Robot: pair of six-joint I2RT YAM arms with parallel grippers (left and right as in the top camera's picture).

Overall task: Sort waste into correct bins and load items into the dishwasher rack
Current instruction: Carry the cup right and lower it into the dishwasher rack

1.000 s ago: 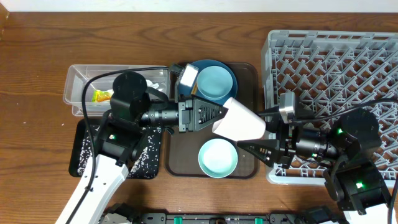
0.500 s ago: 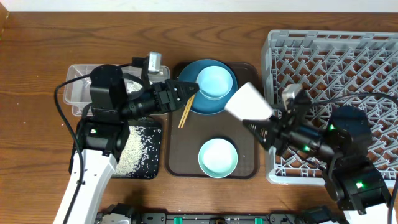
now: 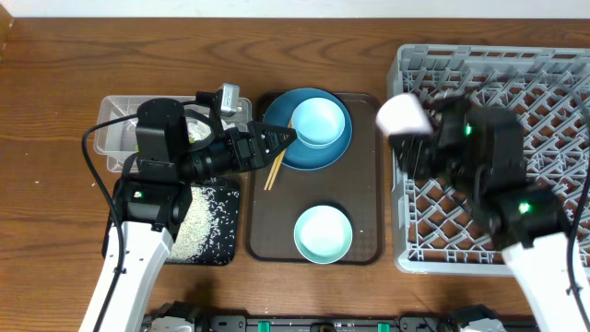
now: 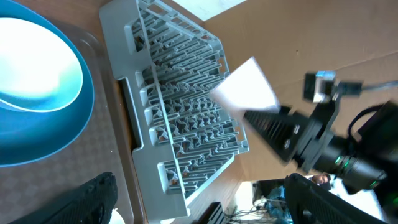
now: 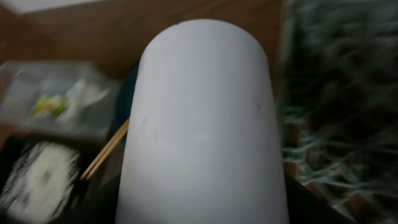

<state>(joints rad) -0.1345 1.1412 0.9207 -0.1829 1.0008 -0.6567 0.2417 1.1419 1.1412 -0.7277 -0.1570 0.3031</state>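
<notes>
My right gripper (image 3: 412,132) is shut on the small pale pink cup (image 3: 402,113) and holds it above the left rim of the grey dishwasher rack (image 3: 516,83). That cup (image 5: 199,118) fills the right wrist view. My left gripper (image 3: 282,139) stands open and empty over the brown tray's top left, high above the wooden chopsticks (image 3: 276,167). The light blue bowl (image 3: 319,122) sits in the dark blue plate (image 3: 295,155). Nearer the front stands the mint bowl (image 3: 323,233). From the left wrist I see the rack (image 4: 180,118) and the held cup (image 4: 246,91).
The brown serving tray (image 3: 364,189) carries the plate, bowls and chopsticks. Left of it are the clear tub (image 3: 112,129), with the napkin and yellow-green wrapper (image 5: 45,103) inside, and the black tray (image 3: 221,242) holding rice (image 3: 189,221). Bare wooden table lies behind.
My left gripper drew back to the left and opened wide; the chopsticks now lie on the brown tray. My right arm carried the cup down and right, to the rack's edge.
</notes>
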